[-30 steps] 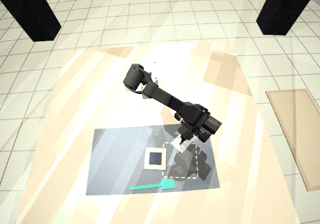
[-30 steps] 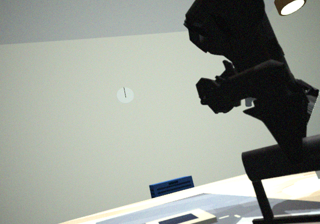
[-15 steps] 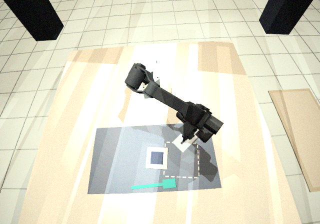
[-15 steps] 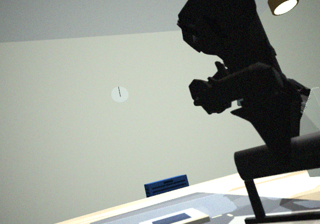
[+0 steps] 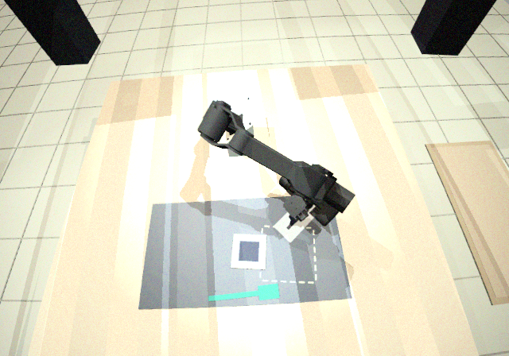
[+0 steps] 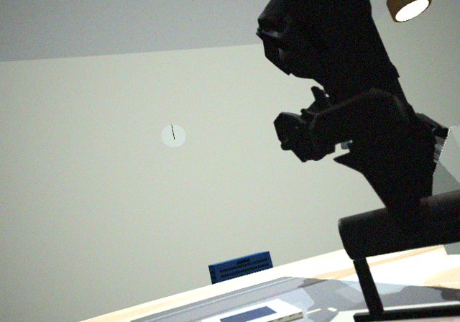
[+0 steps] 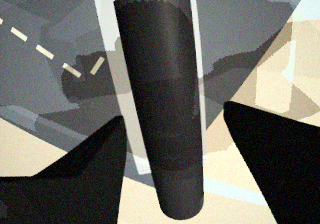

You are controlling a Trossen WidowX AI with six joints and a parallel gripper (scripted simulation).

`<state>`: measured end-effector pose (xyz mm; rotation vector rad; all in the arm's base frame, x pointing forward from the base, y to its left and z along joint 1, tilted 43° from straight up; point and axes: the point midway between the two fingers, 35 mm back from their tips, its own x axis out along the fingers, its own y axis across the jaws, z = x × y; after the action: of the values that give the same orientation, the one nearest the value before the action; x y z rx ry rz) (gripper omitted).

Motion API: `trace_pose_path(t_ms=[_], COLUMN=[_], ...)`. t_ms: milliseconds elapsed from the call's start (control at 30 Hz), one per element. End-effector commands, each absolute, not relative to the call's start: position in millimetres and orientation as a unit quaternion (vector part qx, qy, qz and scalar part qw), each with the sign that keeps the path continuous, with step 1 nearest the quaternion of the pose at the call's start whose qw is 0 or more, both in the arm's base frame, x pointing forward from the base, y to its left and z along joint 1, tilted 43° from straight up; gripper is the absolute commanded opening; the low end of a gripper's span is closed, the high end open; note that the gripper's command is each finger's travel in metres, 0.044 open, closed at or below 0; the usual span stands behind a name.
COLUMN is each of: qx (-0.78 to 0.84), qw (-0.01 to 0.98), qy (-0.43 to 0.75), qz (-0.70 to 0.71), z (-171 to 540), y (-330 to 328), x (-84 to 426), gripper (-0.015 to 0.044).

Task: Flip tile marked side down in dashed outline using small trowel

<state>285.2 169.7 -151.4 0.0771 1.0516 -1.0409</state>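
Note:
The tile (image 5: 248, 251) (image 6: 248, 313) lies flat on the mat (image 5: 184, 265), its dark blue square up, white border around it. It overlaps the left side of the dashed outline (image 5: 315, 281) (image 7: 45, 52). The trowel has a thick dark handle (image 6: 375, 230) (image 7: 167, 74) on a thin stem above a pale flat blade (image 5: 289, 234). In the top view the blade covers part of the outline's top side; whether it rests fully on the mat is unclear. My gripper (image 7: 175, 116) is open, its fingers on either side of the handle with gaps at both sides. The top view hides most of the handle.
A green paddle-shaped piece (image 5: 269, 292) lies along the mat's near edge, below the tile. A blue box (image 6: 241, 267) shows beyond the table in the exterior view. The arm (image 5: 267, 155) reaches over the table (image 5: 102, 221) from the back.

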Motion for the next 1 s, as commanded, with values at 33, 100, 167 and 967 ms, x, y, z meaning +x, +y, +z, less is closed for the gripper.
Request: trace_pose_path(t_ms=[33,100,167,967], qx=[0.046,0.046,0.046,-0.215], qw=[0.739,0.739,0.739,0.709], qy=[0.474,0.474,0.474,0.611], qz=[-0.476,-0.476,-0.476,-0.280], z=[-121.9,-119.9,-119.9,-120.4], y=[196.4,197.9,197.9,198.2], x=[280.4,279.9,279.9,280.4], gripper=[0.0270,0.0270,0.0270,0.0270])
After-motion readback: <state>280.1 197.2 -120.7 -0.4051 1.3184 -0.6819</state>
